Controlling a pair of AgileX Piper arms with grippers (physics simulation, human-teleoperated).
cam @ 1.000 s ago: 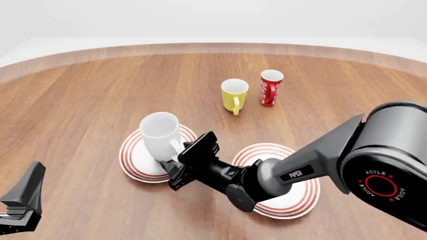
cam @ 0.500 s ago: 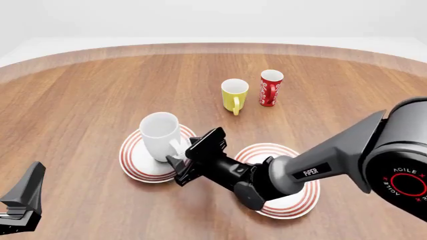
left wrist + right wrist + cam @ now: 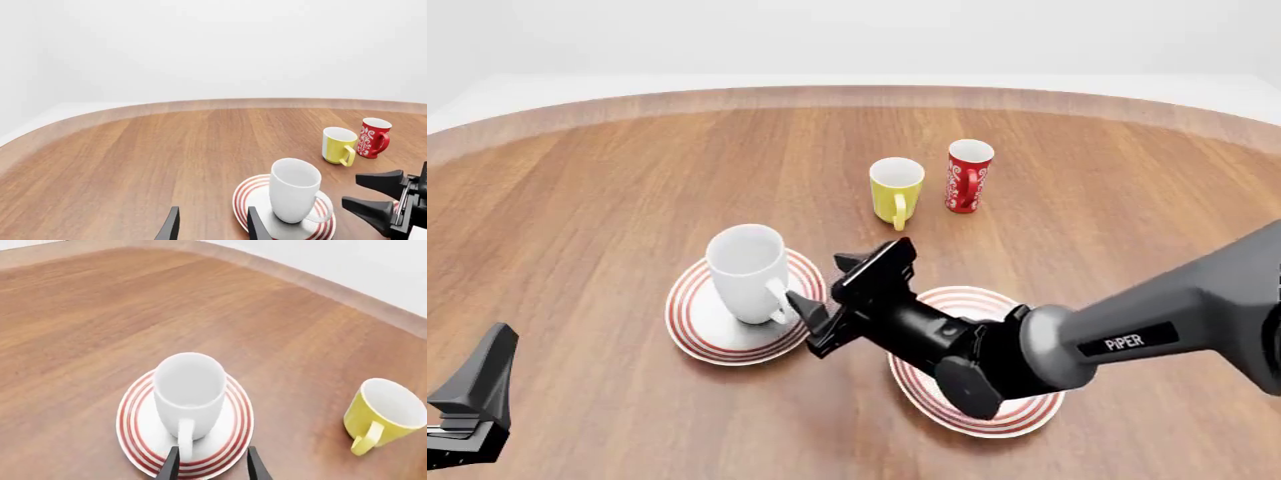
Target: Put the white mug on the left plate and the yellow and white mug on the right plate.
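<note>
The white mug (image 3: 747,268) stands upright on the left plate (image 3: 701,330), its handle turned toward my right gripper (image 3: 827,285). That gripper is open and hovers just right of the handle, not touching it. In the right wrist view the white mug (image 3: 190,390) and its plate (image 3: 133,425) lie ahead of the open right gripper (image 3: 211,467). The right plate (image 3: 961,297) lies partly under my right arm. Farther back stands the yellow and white mug (image 3: 896,188). My left gripper (image 3: 212,227) is open and holds nothing, at the near left corner (image 3: 474,400).
A slim red cup (image 3: 968,175) with white markings stands just right of the yellow mug, close beside it. The wooden table edge (image 3: 854,95) runs straight along the back. My right arm (image 3: 1068,345) stretches across the right plate.
My right gripper has drawn back to the right, away from the white mug's handle, and its fingers now stand apart. The mug stays on the left plate. The left arm has not moved.
</note>
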